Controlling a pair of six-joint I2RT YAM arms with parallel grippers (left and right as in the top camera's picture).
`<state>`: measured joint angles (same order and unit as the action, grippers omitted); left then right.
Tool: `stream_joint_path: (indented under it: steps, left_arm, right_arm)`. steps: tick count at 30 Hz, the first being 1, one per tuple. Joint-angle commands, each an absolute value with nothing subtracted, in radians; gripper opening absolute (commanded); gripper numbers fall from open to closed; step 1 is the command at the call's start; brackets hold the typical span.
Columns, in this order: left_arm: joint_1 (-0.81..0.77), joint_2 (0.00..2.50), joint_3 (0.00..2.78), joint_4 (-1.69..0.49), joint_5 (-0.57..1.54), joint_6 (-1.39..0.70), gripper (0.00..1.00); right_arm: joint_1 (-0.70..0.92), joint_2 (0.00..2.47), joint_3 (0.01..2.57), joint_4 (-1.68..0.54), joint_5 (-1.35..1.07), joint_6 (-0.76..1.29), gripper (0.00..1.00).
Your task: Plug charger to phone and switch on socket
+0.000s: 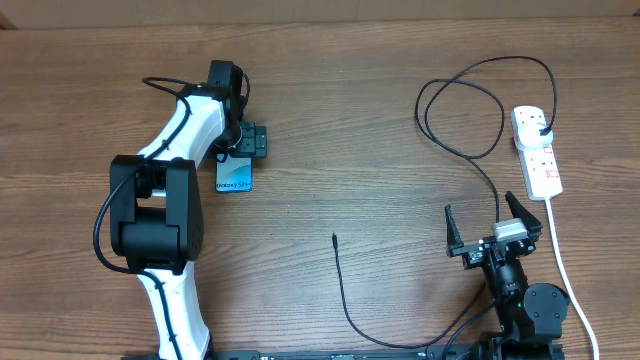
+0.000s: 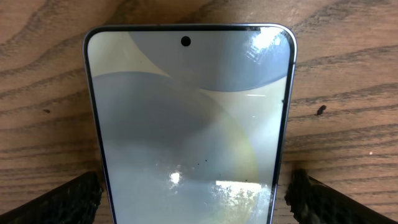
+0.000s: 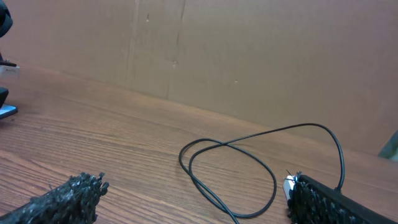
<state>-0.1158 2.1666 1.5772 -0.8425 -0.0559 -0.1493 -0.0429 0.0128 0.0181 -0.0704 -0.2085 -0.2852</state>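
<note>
Wood tabletop (image 1: pixel 380 60). We note the phone (image 2: pixel 186 112) flat directly beneath the left end effector (image 2: pixel 198 200), jaws wide and straddling its long sides, nothing gripped. Loose charger (image 1: pixel 345 290) tip lies mid-table between arms; right end effector (image 1: pixel 487 222) wide, empty.

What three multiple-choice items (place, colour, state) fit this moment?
1. The socket is: A black; B green; C white.
2. The charger's tip lies: A in the socket; B on the bare table; C over the table's edge.
3. The left gripper has its jaws: A open, astride the phone; B shut on it; C shut on the charger.

Answers:
1 C: its casing is white.
2 B: the tip rests on wood at mid-table.
3 A: the jaws stand wide, a finger on either side of the phone.
</note>
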Motion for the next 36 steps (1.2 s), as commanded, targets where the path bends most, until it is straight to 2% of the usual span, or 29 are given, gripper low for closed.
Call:
stream_joint_path:
  steps: [1, 36]
  left_arm:
    - [-0.111, 2.188, 1.552, -0.836, -0.070, -0.134, 1.00]
    - [-0.112, 2.188, 1.552, -0.983, -0.051, -0.125, 1.00]
  right_arm:
    - [-0.038, 0.003, 0.008, -0.065, -0.199, -0.284, 1.00]
    - [-0.038, 0.003, 0.008, -0.065, -0.199, -0.284, 1.00]
